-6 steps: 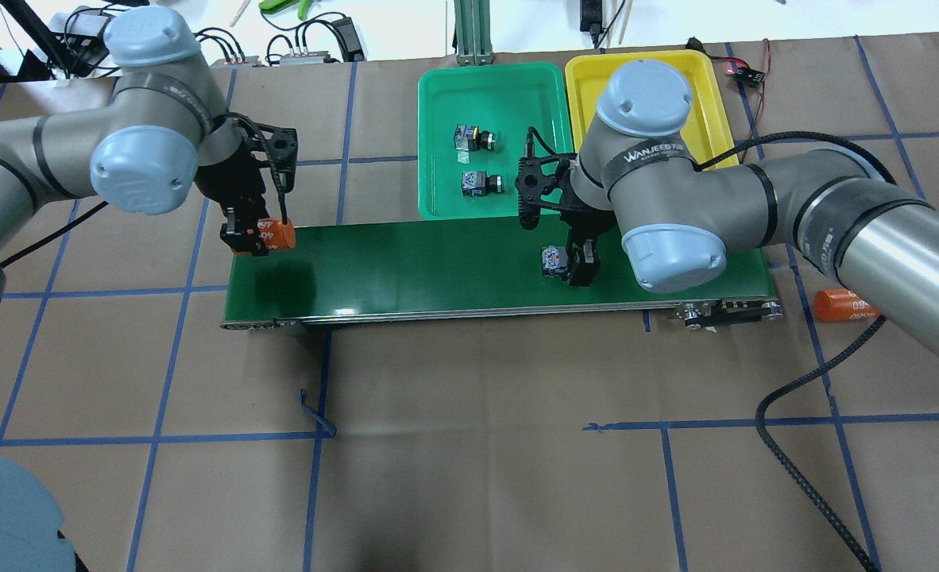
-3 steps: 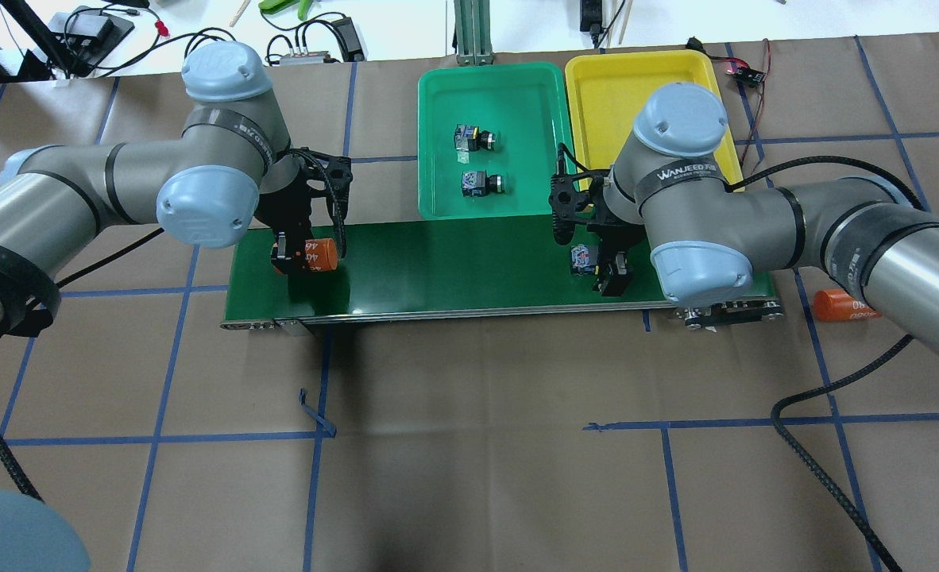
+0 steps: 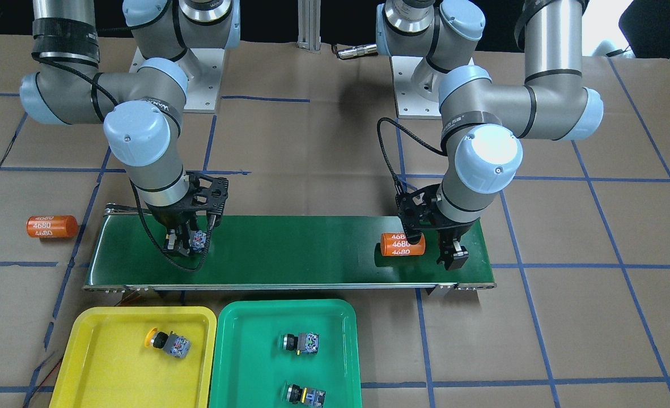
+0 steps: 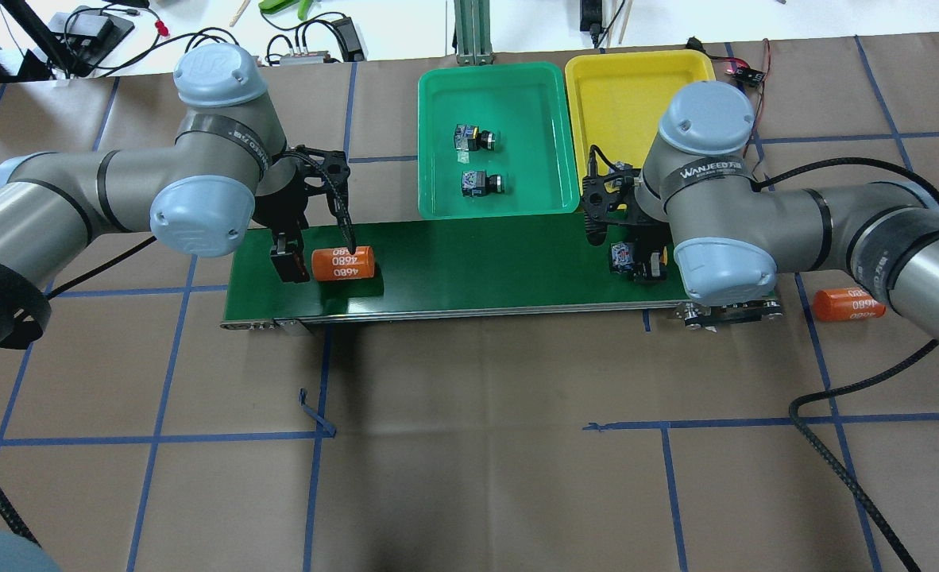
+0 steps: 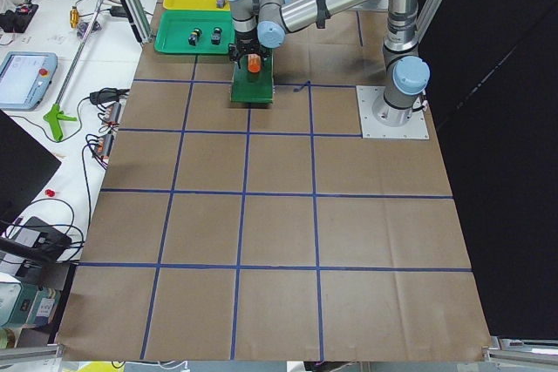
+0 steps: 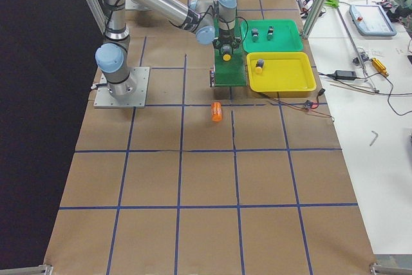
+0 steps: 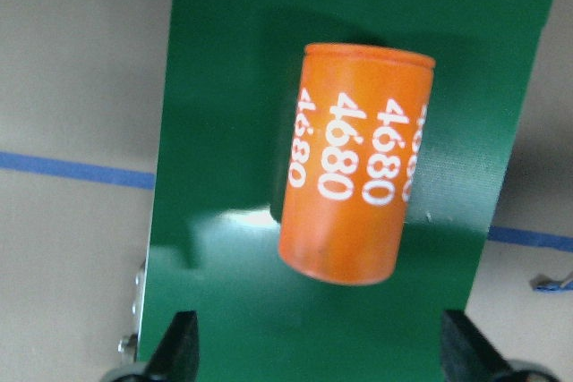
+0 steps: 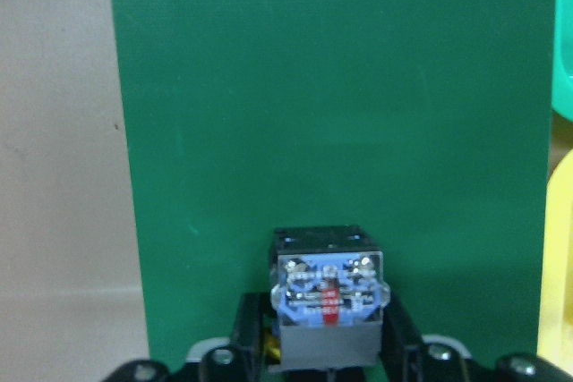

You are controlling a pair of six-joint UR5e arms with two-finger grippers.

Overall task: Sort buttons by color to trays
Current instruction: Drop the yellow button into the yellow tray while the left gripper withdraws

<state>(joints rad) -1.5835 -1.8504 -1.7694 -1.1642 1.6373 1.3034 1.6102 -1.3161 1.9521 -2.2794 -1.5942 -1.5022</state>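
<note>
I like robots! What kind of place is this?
Probably a robot lab: a long dark-green conveyor belt, a brown paper-covered table gridded with blue tape, and a white bench strewn with cables.

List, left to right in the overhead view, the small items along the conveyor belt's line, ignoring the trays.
Orange 4680 cylinder lying on the belt → push-button between the right hand's open fingers → second orange 4680 cylinder on the table.

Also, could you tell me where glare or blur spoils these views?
Left wrist view: a pale glare patch on the conveyor belt beside the orange cylinder, which is sharp. Right wrist view: the button is soft. Front-facing view: the left arm's wrist cap washes out white.
</note>
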